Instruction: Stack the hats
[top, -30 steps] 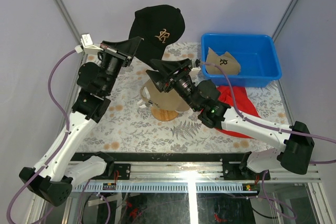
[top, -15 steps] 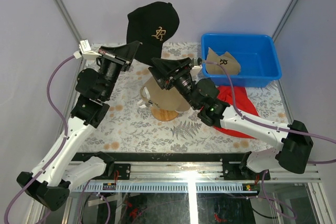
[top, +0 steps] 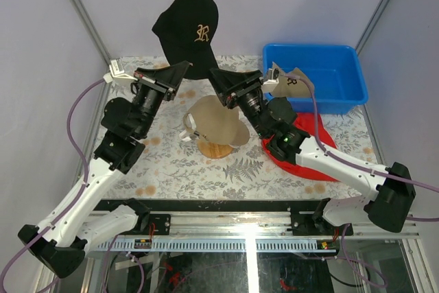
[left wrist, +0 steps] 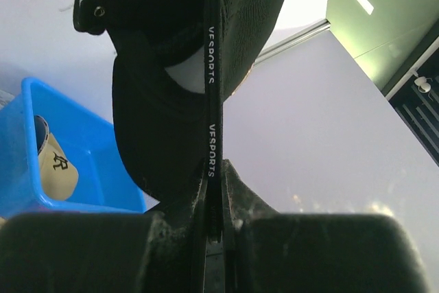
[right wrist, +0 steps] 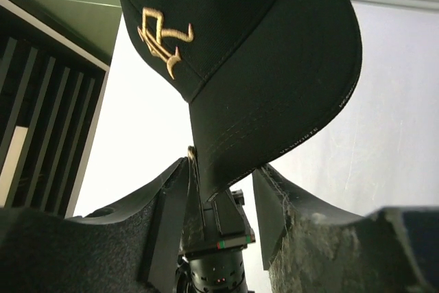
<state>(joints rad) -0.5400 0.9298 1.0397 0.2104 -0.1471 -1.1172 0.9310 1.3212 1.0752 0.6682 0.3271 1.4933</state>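
A black hat (top: 186, 27) with a gold logo is held upright in the air over the back of the table. My left gripper (top: 184, 68) is shut on its lower rim, seen edge-on in the left wrist view (left wrist: 215, 193). My right gripper (top: 214, 77) stands open around the brim of the black hat (right wrist: 267, 66). Its left finger lies against the brim and its right finger (right wrist: 278, 204) stands apart. A tan hat (top: 216, 123) sits on the wooden stand (top: 218, 149). Another tan hat (top: 293, 81) lies in the blue bin (top: 343, 66).
A red cloth (top: 317, 136) lies under the right forearm, in front of the bin. The bin (left wrist: 20, 135) and its tan hat (left wrist: 56, 171) show at the left of the left wrist view. Enclosure walls and frame posts stand close behind the raised hat.
The left arm has moved the black hat a little and turned it more upright. The right gripper has moved to the brim and its jaws have narrowed around it.
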